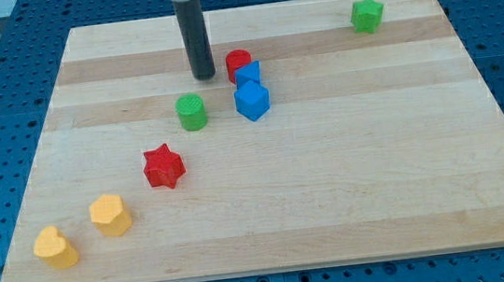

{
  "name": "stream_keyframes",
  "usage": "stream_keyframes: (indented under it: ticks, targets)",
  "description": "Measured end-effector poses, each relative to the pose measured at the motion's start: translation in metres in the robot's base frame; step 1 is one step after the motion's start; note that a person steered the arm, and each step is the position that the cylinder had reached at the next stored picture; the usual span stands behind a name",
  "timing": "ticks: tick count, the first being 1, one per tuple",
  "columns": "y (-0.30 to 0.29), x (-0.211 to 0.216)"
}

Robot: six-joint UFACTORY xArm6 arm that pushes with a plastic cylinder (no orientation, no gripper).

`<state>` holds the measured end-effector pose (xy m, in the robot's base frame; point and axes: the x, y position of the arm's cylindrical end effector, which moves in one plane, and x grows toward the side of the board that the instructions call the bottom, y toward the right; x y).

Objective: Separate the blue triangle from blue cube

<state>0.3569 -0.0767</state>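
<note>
The blue cube [252, 100] sits near the top middle of the wooden board [350, 178]. The blue triangle [248, 73] lies just above it, touching it or nearly so. A red cylinder [237, 62] sits against the triangle's upper left. My tip [205, 75] is at the end of the dark rod, to the left of the red cylinder and the blue triangle, with a small gap between them. It is above and to the right of a green cylinder [192, 112].
A red star [164, 166] lies left of centre. A yellow hexagon-like block [111, 215] and a yellow heart-like block [55, 247] sit at the bottom left. A green star-like block [367, 14] is at the top right corner.
</note>
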Motion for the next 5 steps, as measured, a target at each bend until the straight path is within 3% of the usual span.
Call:
stream_keyframes:
  ticks: [2,5]
  targets:
    - [0.002,0.011]
    - [0.109,0.004]
